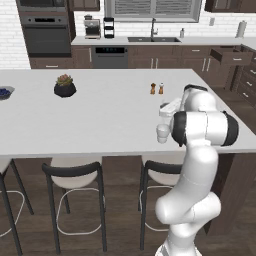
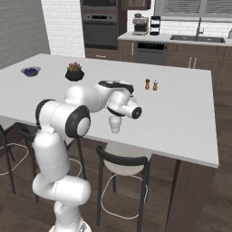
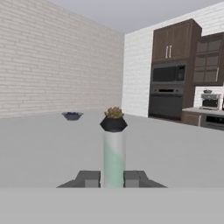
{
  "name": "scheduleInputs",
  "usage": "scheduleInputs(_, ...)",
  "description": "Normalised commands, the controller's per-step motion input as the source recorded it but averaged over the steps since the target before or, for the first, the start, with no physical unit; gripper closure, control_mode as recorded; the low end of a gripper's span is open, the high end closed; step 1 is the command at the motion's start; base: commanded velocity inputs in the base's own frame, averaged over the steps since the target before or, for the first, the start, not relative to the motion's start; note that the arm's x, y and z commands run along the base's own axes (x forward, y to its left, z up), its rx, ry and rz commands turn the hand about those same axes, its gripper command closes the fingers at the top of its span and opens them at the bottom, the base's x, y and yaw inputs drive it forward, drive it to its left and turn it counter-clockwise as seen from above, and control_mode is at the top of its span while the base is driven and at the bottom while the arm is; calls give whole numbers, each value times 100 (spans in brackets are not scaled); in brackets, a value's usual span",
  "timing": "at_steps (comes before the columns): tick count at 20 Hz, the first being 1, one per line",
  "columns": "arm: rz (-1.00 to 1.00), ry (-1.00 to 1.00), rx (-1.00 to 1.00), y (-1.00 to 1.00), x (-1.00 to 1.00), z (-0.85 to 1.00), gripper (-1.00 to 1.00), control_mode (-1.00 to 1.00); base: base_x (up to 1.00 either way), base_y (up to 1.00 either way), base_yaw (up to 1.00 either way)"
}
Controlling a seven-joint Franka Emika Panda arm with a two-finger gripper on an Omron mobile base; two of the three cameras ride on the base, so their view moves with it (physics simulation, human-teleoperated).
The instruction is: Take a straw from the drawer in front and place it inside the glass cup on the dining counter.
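In the hand view a pale whitish-green straw (image 3: 113,151) runs straight ahead from between my two dark fingertips, and my gripper (image 3: 113,178) is shut on it. The hand (image 1: 169,106) lies level over the white dining counter (image 1: 100,117), pointing left towards the plant. The small clear glass cup (image 1: 162,133) stands upright on the counter just below and in front of the hand, near the counter's front edge, with the cup (image 2: 115,123) under the wrist in the right base view. The dark brown drawer (image 1: 231,56) stands pulled open at the far right.
An orange and a dark shaker (image 1: 157,89) stand behind the cup. A dark potted plant (image 1: 65,86) and a blue bowl (image 1: 5,92) sit to the left on the counter. Dark-backed stools (image 1: 75,172) line the front edge.
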Motion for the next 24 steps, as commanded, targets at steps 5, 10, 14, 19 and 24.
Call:
scheduleInputs(5, 0, 0, 0, -11, 16, -21, 100, -100, 0, 0, 0)
scheduleInputs(10, 0, 0, 0, -1, 10, -23, 100, -100, 0, 0, 0)
scheduleInputs(14, 0, 0, 0, 0, 1, -26, 100, -100, 0, 0, 0)
scheduleInputs(19, 0, 0, 0, 0, -11, -12, 100, -100, 0, 0, 0)
scheduleInputs(24, 0, 0, 0, 0, -22, -13, 100, -100, 0, 0, 0)
